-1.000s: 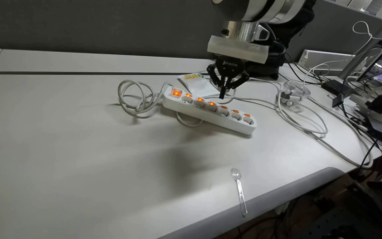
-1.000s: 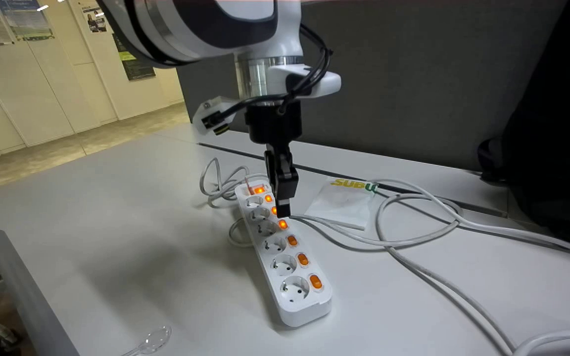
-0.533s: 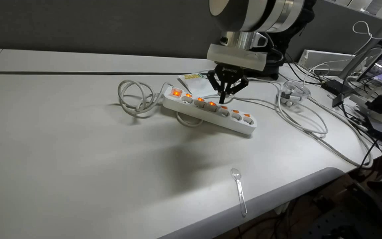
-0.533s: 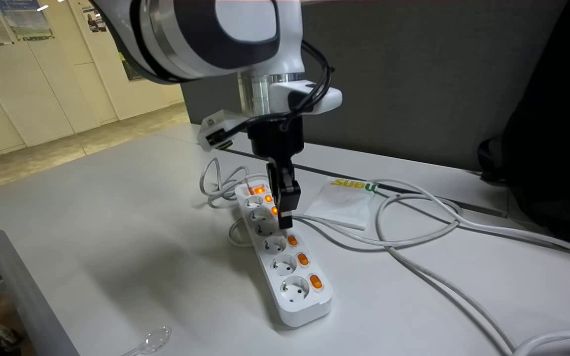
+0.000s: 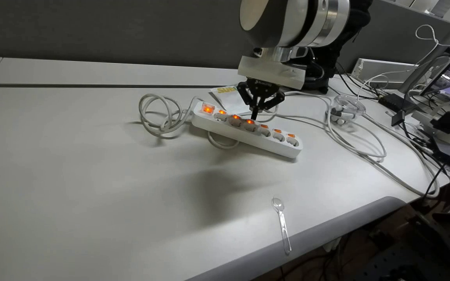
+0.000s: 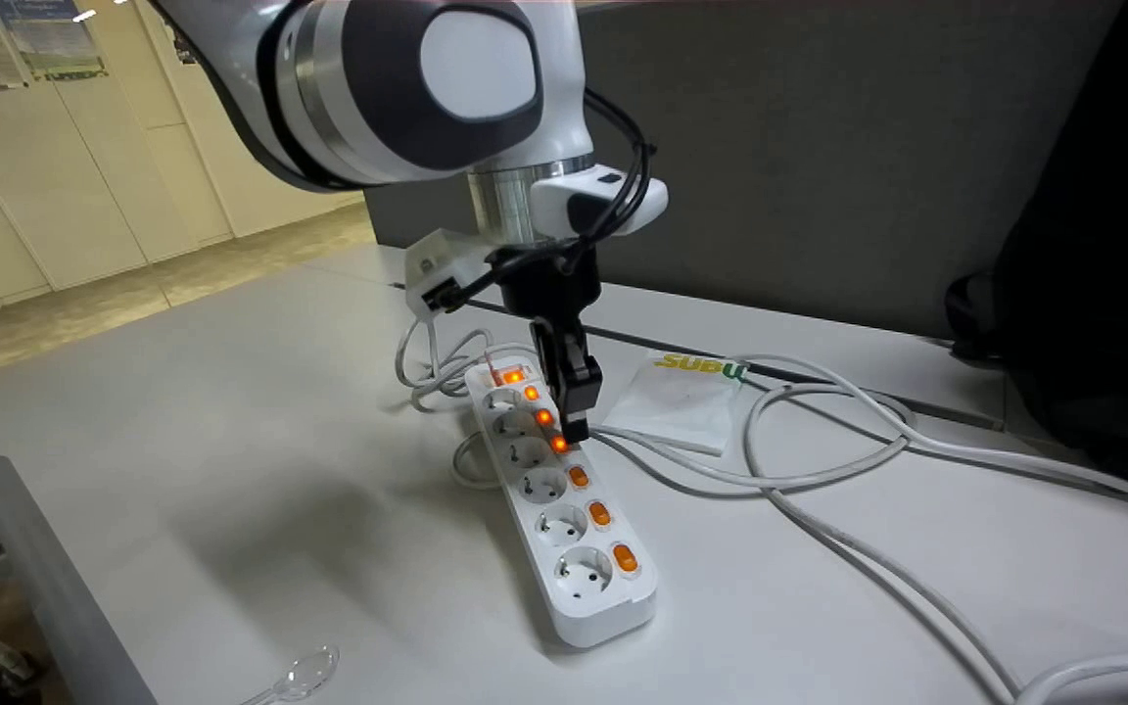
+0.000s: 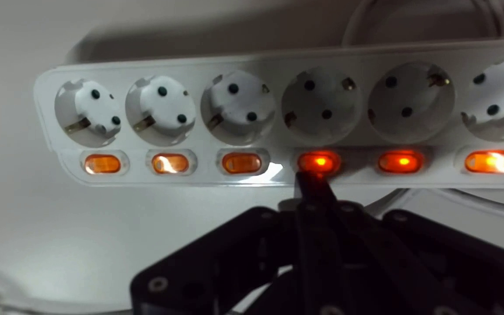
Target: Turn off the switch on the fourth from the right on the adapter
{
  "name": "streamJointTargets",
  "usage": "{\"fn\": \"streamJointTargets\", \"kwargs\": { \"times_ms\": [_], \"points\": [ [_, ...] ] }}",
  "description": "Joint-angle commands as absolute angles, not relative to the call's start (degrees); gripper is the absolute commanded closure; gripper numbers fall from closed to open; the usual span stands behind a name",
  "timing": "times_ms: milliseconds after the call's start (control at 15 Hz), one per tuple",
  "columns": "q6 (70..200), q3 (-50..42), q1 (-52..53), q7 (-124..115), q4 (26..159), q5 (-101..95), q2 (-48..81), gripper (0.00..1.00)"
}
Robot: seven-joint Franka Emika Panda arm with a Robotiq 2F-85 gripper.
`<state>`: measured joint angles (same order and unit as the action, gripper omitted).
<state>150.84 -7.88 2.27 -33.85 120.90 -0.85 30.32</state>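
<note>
White power strip (image 5: 248, 139) lies on the desk (image 5: 92, 175), right of centre of the frame in an exterior view, slanting from upper left to lower right. White cord (image 5: 165, 127) looped beside its upper-left end. I count 6 sockets (image 6: 584, 576) in a row, 6 small orange switches (image 6: 599, 512) alongside, and 1 larger main switch (image 5: 208, 109) at the corded end, glowing.

Of the 6 small ones, the 3 nearest the main switch glow; the remaining 3 look unlit. The 4th switch from the right (image 5: 250, 121) is among those aglow. Same switch in the wrist view: 4th from the left, middle height, right of centre, bright.

Arm (image 6: 427, 98) hangs from the top of the frame in both exterior views, a translucent block (image 5: 272, 72) at its wrist. Jaws point down, closed against each other. Fingertips (image 7: 311, 188) dark, at the lower edge of that glowing switch in the wrist view; in both exterior views, just beside it. Touching or apart, I cannot tell.

Around: white packet (image 6: 681, 406) with yellow and green lettering, flat behind the strip. Clear spoon (image 5: 282, 224), lower right of centre, handle over the desk's grey edge. Clear cup-like object (image 5: 346, 109), upper right. Dark grey partition (image 5: 111, 31) across the top. Posters (image 6: 55, 39), upper left.
</note>
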Motion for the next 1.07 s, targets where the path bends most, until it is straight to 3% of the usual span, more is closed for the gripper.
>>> {"fn": "streamJointTargets", "kwargs": {
  "times_ms": [0, 1000],
  "points": [
    [152.75, -7.91, 2.66, -31.62, 121.24, 1.28, 30.27, 1.0],
    [149.69, -7.66, 2.44, -29.56, 120.59, 7.55, 30.69, 1.0]
  ]
}}
